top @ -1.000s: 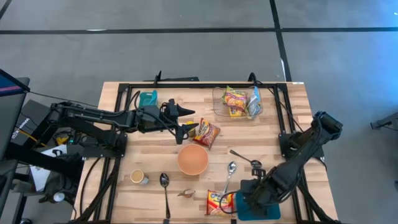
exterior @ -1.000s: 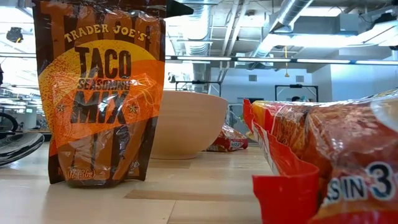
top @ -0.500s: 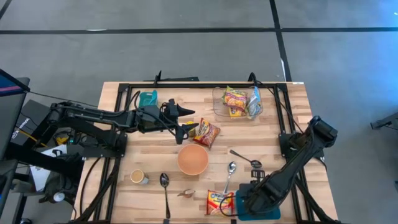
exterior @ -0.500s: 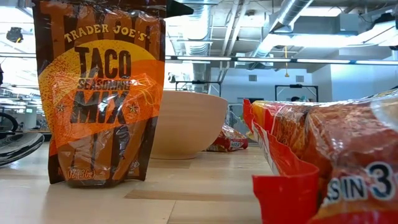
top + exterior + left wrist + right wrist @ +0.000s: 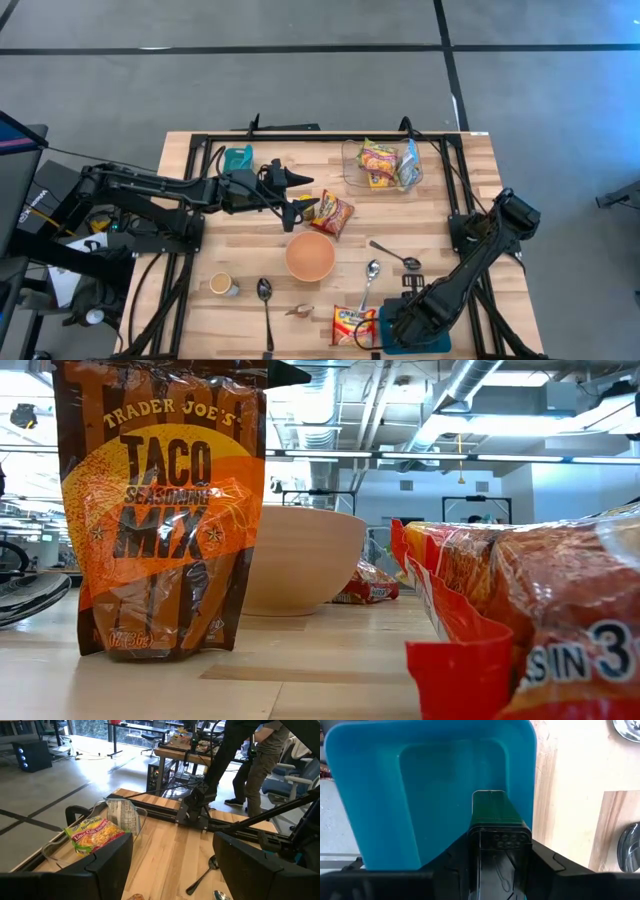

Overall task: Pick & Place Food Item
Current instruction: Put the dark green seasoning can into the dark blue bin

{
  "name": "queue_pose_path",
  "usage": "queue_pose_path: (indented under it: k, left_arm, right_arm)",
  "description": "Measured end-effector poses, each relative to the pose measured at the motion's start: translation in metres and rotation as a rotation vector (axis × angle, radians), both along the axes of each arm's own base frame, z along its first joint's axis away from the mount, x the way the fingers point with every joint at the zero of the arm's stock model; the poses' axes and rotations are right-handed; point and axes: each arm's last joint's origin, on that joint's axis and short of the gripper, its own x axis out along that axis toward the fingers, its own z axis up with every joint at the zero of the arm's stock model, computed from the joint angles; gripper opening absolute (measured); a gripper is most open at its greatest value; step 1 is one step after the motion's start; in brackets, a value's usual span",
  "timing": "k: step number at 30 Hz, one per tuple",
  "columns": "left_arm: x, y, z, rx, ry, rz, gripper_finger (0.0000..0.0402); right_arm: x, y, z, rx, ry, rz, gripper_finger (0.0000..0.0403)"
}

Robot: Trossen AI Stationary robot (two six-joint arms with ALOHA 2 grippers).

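Note:
My right gripper (image 5: 400,322) hangs pointing down over a blue tray (image 5: 395,795) at the table's near right edge (image 5: 432,341), shut on a dark thing with a green end (image 5: 490,810). A ramen packet (image 5: 352,325) lies just left of the tray. My left gripper (image 5: 308,192) is held level above the table's middle, open and empty, just left of an orange snack packet (image 5: 333,213). A taco seasoning packet (image 5: 160,510) stands upright on its bottom edge near the front. My right gripper pinches the dark thing between its two fingers from above. Its green, flat end (image 5: 490,802) sticks out past the fingertips over the tray's inside. What the thing is, and whether its end touches the tray, I cannot tell.
A tan bowl (image 5: 310,256) sits mid-table. A clear container (image 5: 382,165) with packets stands at the far right. Spoons (image 5: 370,272) lie near the tray, another spoon (image 5: 265,295) and a small cup (image 5: 222,285) at the near left. People stand beyond the table (image 5: 260,765).
My right gripper has come down a little over the blue tray, still pointing down, and its arm has leaned further toward the near edge.

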Motion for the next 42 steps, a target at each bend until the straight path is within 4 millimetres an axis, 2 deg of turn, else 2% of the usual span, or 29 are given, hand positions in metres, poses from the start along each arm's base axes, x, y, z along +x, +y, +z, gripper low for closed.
queue_pose_path:
  k: [11, 23, 33, 42]
  left_arm:
    - [0.0, 0.0, 0.0, 0.0, 0.0, 0.0, 0.0271]
    - [0.0, -0.0001, 0.0, 0.0, 0.0, -0.001, 0.0271]
    - [0.0, -0.0001, 0.0, 0.0, 0.0, 0.0, 0.0271]
    - [0.0, -0.0001, 0.0, 0.0, 0.0, 0.0, 0.0271]
  right_arm:
    - [-0.0033, 0.0018, -0.0089, 0.01, -0.01, 0.012, 0.0122]
    - [-0.0056, 0.0023, -0.0094, 0.004, -0.002, 0.036, 0.0125]
    - [-0.0057, 0.0022, -0.0094, 0.003, -0.001, 0.036, 0.0172]
    - [-0.0057, 0.0023, -0.0094, 0.004, -0.001, 0.036, 0.0197]
